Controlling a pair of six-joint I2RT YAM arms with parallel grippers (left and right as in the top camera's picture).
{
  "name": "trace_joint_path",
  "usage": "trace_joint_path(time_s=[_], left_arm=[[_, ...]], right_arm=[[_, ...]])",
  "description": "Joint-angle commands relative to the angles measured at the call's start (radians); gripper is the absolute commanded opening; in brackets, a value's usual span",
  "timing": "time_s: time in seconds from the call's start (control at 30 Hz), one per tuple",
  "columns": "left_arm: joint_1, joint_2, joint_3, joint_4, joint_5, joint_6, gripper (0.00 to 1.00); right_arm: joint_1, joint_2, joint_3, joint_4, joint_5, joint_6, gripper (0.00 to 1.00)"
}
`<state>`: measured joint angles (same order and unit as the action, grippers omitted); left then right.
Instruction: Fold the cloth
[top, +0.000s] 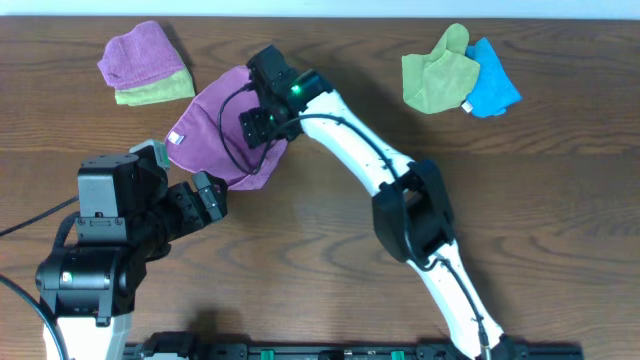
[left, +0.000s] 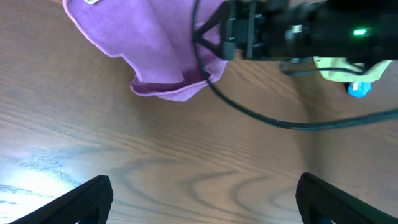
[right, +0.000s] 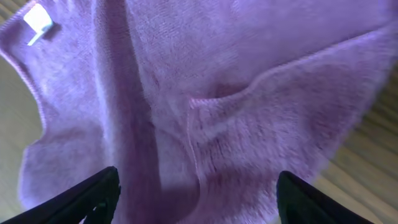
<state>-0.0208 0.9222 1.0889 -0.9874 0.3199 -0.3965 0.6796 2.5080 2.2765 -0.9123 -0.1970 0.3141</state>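
The cloth is purple and lies rumpled and partly doubled over on the wooden table, left of centre, with its white tag at the left corner. My right gripper hangs over the cloth's right part. In the right wrist view the cloth fills the frame, with the tag at top left; the right gripper is open, its fingers spread over a raised fold. My left gripper sits just below the cloth's lower edge. It stands open over bare wood, with the cloth ahead of it.
A second purple cloth lies on a lime-green one at the back left. A green cloth and a blue cloth lie at the back right. The right arm and its cable cross the left wrist view.
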Motion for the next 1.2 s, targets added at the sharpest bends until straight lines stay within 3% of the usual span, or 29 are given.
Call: trace_joint_path(time_s=[0.0, 1.17], left_arm=[[-0.002, 0.0, 0.02, 0.0, 0.022, -0.004, 0.95], [-0.002, 0.0, 0.02, 0.0, 0.043, -0.011, 0.95]], right_arm=[[0.025, 0.023, 0.013, 0.02, 0.013, 0.031, 0.8], [0.026, 0.112, 0.013, 0.143, 0.137, 0.056, 0.59]])
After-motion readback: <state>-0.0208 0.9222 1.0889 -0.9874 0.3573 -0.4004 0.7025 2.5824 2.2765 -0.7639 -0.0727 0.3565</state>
